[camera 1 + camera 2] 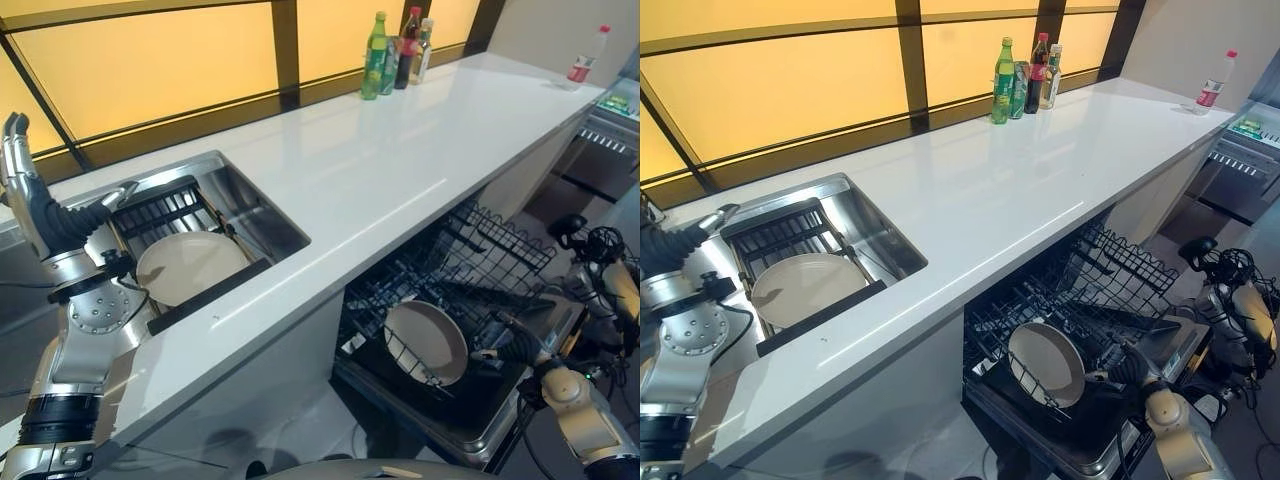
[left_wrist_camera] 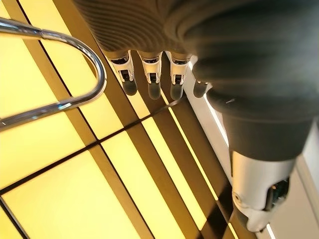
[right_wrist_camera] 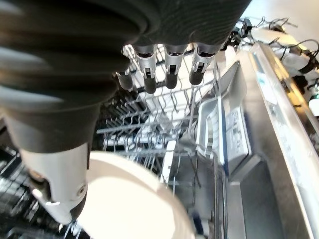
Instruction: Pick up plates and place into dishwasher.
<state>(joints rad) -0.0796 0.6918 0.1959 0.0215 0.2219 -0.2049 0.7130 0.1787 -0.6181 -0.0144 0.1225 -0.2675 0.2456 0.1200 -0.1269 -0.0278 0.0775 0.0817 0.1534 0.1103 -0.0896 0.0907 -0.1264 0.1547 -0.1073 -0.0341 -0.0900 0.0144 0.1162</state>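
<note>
A long white bench [image 1: 400, 170] runs beside a sunken steel sink [image 1: 262, 205], and below the bench an open dishwasher [image 1: 470, 400] has its dark wire rack [image 1: 480, 265] pulled out. One cream plate [image 1: 428, 342] stands tilted on edge among the rack's tines; the right hand [image 1: 515, 347] is just beside its rim, fingers straight and thumb apart in the right wrist view, clamped on nothing, and whether it touches the plate cannot be told. A second cream plate [image 1: 190, 266] lies flat on a black drainer [image 1: 165, 205] inside the sink. The left hand [image 1: 14, 150] is raised above the sink's far left corner, near the curved tap [image 2: 60, 64], fingers straight and holding nothing. The step in hand looks like seating the racked plate and letting go. To do it well, the right hand should check the plate sits firmly between tines, then draw clear without snagging the wires. The left hand would then need to come down over the sink plate and hook a fingertip under its rim, since it lies flat. Most bottles stand close together at the bench's back edge.
</note>
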